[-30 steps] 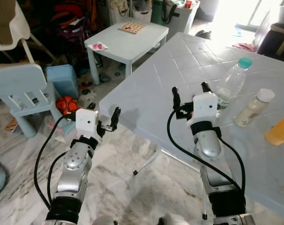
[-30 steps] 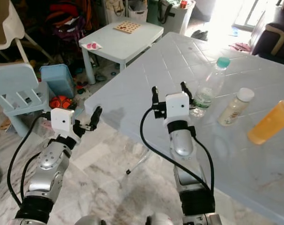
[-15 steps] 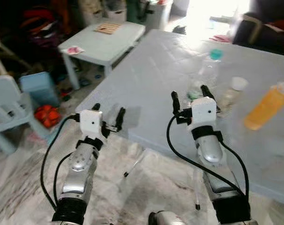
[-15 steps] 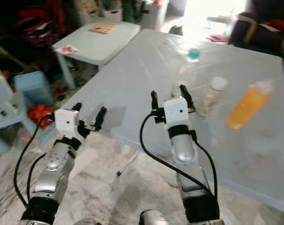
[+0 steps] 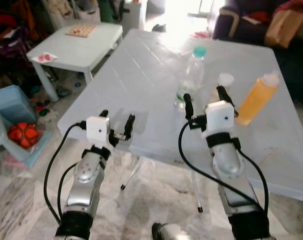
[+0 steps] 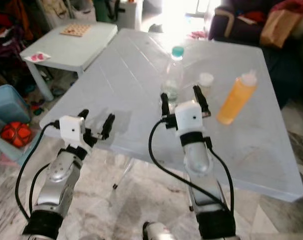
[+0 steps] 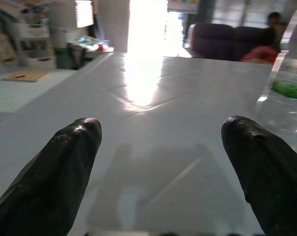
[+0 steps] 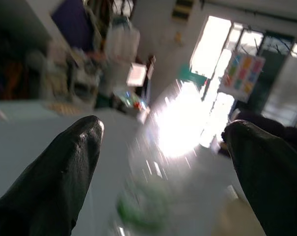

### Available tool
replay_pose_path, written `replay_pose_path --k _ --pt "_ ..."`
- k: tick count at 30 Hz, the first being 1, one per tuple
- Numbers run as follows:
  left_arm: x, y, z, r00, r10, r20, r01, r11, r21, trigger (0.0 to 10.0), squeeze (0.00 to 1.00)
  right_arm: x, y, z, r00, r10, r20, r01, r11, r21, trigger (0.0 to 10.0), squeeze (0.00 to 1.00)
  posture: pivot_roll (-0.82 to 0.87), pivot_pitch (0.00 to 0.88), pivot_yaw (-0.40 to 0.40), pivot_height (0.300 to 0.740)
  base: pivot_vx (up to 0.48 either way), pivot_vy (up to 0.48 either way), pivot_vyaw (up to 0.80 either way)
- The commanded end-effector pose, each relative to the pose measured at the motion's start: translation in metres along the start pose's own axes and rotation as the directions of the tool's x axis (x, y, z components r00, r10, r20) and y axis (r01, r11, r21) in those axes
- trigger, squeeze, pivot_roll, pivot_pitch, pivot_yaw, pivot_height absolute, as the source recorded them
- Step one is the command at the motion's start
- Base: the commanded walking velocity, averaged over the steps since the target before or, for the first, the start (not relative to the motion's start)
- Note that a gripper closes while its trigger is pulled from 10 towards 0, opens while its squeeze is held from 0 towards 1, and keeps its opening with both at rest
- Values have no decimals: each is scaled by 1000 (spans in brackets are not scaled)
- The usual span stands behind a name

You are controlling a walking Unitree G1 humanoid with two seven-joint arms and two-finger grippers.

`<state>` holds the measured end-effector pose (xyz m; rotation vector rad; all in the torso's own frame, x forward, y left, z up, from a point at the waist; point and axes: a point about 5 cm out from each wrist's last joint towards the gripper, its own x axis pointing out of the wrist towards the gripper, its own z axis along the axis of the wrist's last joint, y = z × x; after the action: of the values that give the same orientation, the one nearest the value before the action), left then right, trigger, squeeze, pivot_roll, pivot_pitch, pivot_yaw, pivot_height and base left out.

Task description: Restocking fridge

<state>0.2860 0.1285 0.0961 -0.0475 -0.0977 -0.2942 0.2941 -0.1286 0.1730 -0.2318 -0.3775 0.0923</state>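
On the pale grey table (image 5: 141, 60) stand a clear water bottle with a teal cap (image 5: 192, 75), a small cream bottle with a white cap (image 5: 223, 84) and an orange bottle (image 5: 257, 97). My right gripper (image 5: 205, 97) is open, raised over the table just in front of the water bottle and the cream bottle, holding nothing. My left gripper (image 5: 117, 120) is open too, at the table's near edge, empty. In the left wrist view the water bottle (image 7: 290, 64) stands off to one side beyond the fingers. The right wrist view is blurred, with the water bottle (image 8: 143, 196) between the fingers.
A small white children's table (image 5: 76, 42) stands at the back left, with a blue bin (image 5: 8, 100) and an orange-red ball (image 5: 21, 135) on the floor beside it. A dark sofa (image 5: 251, 25) is behind the table. Marble floor lies under my arms.
The whole view has shifted, so the camera moved: the table and bottles now sit more central and closer. Both grippers stay open and empty; the right one is now closer to the bottles.
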Motion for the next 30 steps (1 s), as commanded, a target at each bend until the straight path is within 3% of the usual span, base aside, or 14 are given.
replay_pose_path --k 1,10,17,30 --pt "1 -1 1 1000 -15 1 15 1000 5 10000 0 7 -4 8 999 -23 23 22 999 28 10000 0 43 26 3 740 0 0 0" --pt "0 -2 0 1000 -20 -4 20 1000 5 10000 0 18 -8 11 997 -71 4 70 993 92 10000 0 50 31 2 740 0 0 0" --pt "-1 -2 0 1000 -24 -9 24 1000 3 10000 0 24 -22 17 988 -153 36 152 988 29 10000 0 51 34 3 740 0 0 0" --pt "-2 -6 -3 999 -42 -21 42 999 -1 10000 0 29 -45 14 963 -269 -2 269 963 16 10000 0 50 42 11 740 0 0 0"
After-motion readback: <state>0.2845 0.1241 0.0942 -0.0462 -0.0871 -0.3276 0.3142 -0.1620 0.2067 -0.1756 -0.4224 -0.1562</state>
